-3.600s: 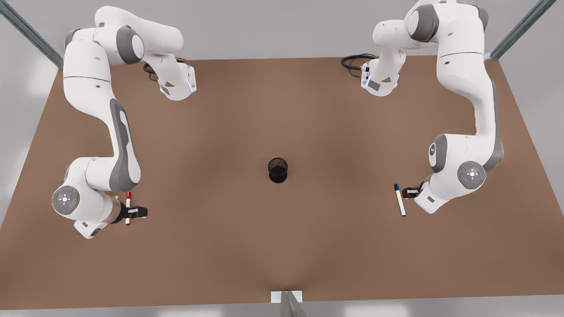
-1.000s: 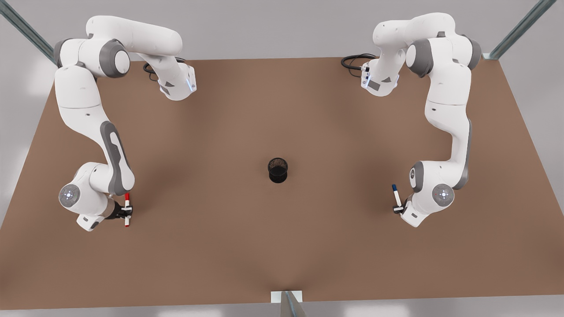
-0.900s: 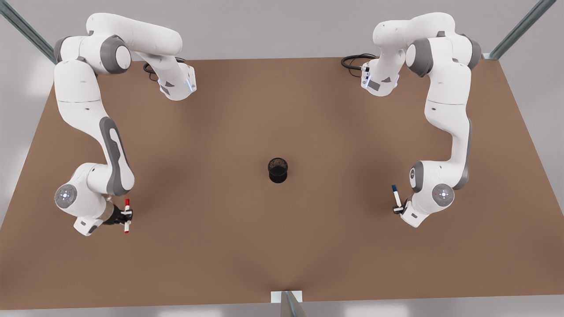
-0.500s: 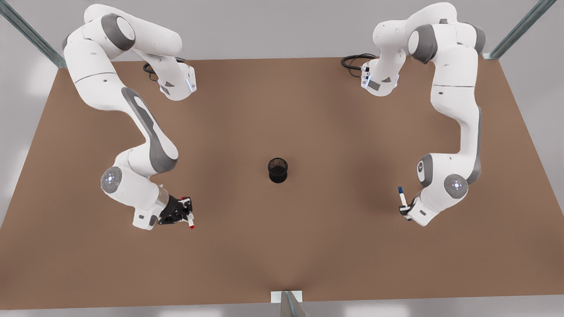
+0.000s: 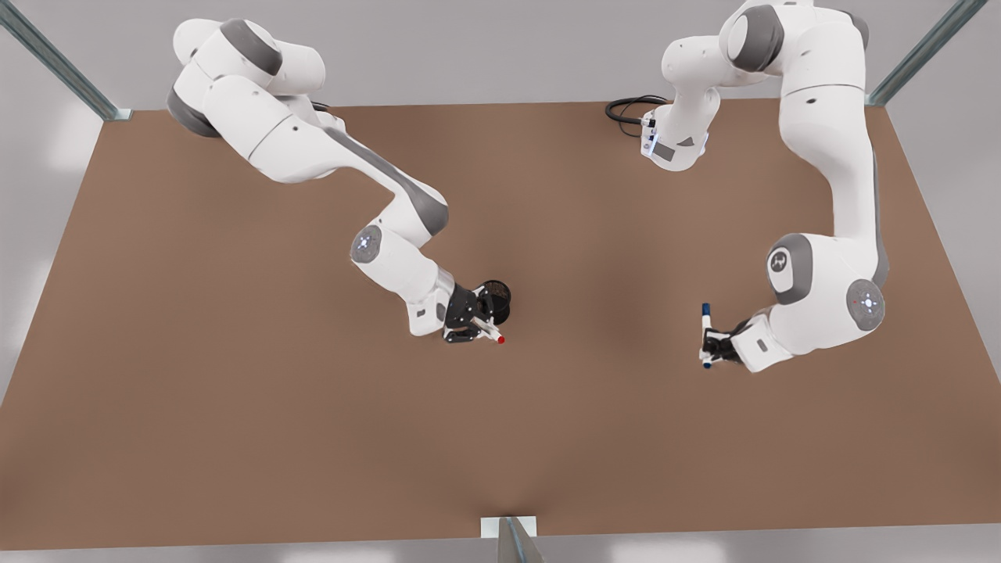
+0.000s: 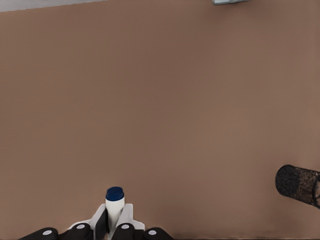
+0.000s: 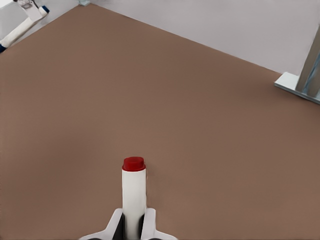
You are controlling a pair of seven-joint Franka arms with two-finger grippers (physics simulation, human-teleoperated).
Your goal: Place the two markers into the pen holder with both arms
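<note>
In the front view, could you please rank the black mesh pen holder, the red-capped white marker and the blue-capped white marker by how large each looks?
1. Blue-capped white marker, longest on screen, held by the left gripper.
2. Black mesh pen holder and red-capped white marker, held by the right gripper: too alike to rank. Both are partly hidden, and the marker looks foreshortened.

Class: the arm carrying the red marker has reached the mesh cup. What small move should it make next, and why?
Probably tip the red marker upright and centre it over the pen holder. The right gripper grips it beside the holder, lying nearly level. The left gripper holds the blue marker farther off.
</note>
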